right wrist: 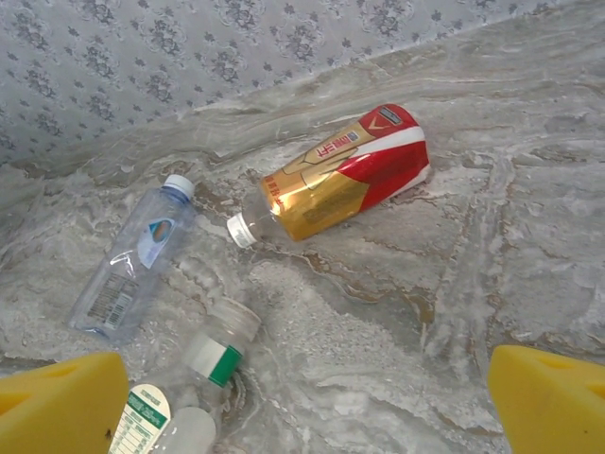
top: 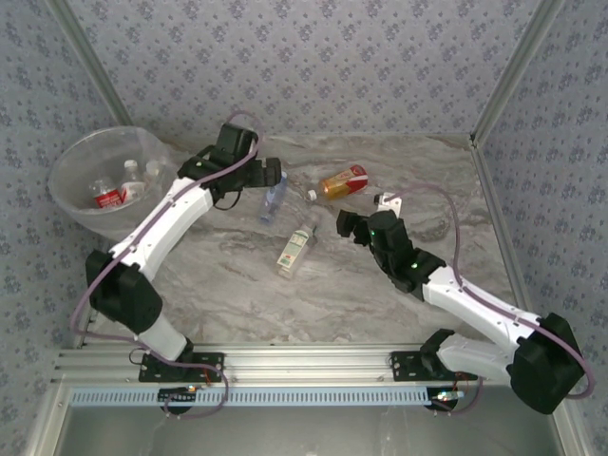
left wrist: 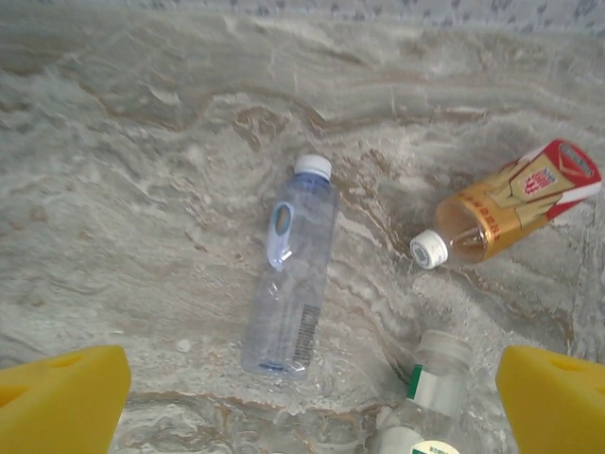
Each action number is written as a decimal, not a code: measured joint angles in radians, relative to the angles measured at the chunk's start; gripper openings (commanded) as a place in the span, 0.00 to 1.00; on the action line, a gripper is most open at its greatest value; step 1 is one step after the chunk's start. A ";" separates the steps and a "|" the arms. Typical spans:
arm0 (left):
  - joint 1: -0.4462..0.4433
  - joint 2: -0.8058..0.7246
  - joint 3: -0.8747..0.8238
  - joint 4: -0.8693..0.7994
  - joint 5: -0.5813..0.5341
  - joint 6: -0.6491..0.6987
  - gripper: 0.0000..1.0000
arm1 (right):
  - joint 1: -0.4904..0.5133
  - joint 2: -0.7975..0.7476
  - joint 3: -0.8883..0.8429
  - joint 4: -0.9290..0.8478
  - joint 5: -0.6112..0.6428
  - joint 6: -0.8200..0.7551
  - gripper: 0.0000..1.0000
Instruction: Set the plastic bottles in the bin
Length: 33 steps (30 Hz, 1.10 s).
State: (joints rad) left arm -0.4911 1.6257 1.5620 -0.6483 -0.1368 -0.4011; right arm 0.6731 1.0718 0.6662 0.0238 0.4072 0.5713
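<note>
Three plastic bottles lie on the marble table. A bluish bottle (top: 274, 201) (left wrist: 291, 270) (right wrist: 132, 260) lies just in front of my left gripper (top: 273, 177) (left wrist: 307, 407), which hovers open and empty. An amber-filled bottle (top: 344, 182) (left wrist: 515, 200) (right wrist: 345, 175) with a red-and-gold label lies farther right. A clear bottle with a white-green label (top: 296, 250) (left wrist: 425, 397) (right wrist: 194, 378) lies between the arms. My right gripper (top: 350, 226) (right wrist: 302, 407) is open above bare table to its right. The round translucent bin (top: 71, 161) at far left holds several bottles, one red-labelled (top: 109, 198).
A small white part of the arm shows behind the right gripper. Patterned walls close in the back and both sides. The aluminium rail (top: 313, 366) runs along the near edge.
</note>
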 measured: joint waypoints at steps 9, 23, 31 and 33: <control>0.000 0.214 0.065 -0.026 0.100 0.000 0.99 | -0.043 -0.068 -0.048 -0.021 0.001 0.023 1.00; 0.001 0.561 0.336 -0.184 0.060 0.185 0.99 | -0.047 -0.142 -0.049 -0.082 -0.003 0.015 1.00; 0.027 0.650 0.409 -0.239 0.066 0.254 0.92 | -0.052 -0.240 -0.069 -0.046 -0.133 -0.117 1.00; 0.037 0.652 0.420 -0.239 0.081 0.264 0.88 | -0.050 -0.257 -0.077 -0.022 -0.174 -0.154 1.00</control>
State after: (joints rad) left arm -0.4541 2.2772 1.9816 -0.8871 -0.0559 -0.1371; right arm 0.6228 0.8150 0.5888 0.0017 0.2329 0.4171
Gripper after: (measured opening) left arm 0.904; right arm 0.999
